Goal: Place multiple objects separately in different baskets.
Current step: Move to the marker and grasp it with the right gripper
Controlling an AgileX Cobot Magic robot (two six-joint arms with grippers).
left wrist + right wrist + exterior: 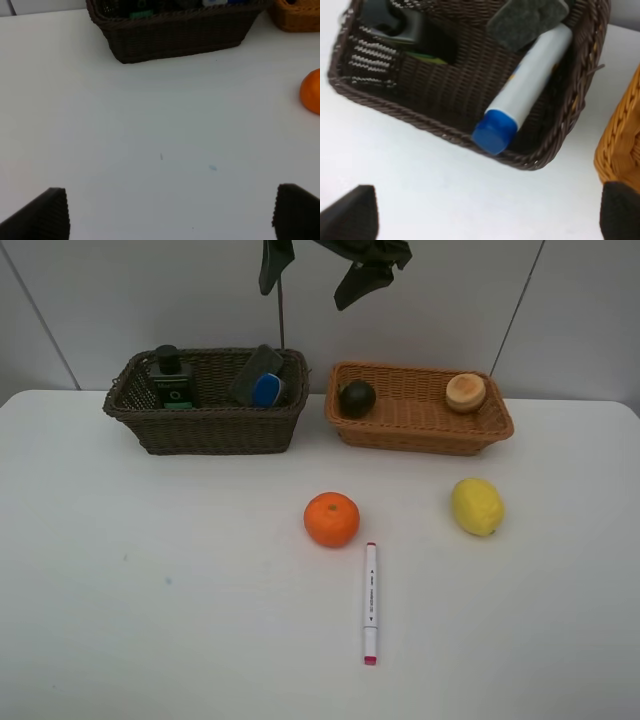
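Clearly, two rectangular woven wicker baskets stand at the far side of the table [150,590], close together but apart. The dark brown basket [210,430] on the left is the deeper one, and the light orange-tan basket [420,437] on the right is shallower.

There are eight small items. Three lie in the dark basket: a dark green bottle [172,380] with a black cap at its left end, and at its right end a smooth white bottle with a blue cap [266,390] with a matte black eraser [256,368] leaning on it. Two sit in the tan basket, a round dark mangosteen [356,398] on the left and a pale tan round bun-like item [466,392] at the far right.

Three rest on the table: a dimpled orange [331,519] in the middle, an oval lemon [477,506] to its right, and a slim white pink-tipped marker [370,602] just nearer than the orange.

The tabletop is smooth matte white, and pale panels with thin seams form the wall [100,300] behind it.

The right gripper [485,215] hangs over the dark basket's right end, jaws wide apart and empty. The left gripper [172,215] hangs over bare table, also spread and empty.
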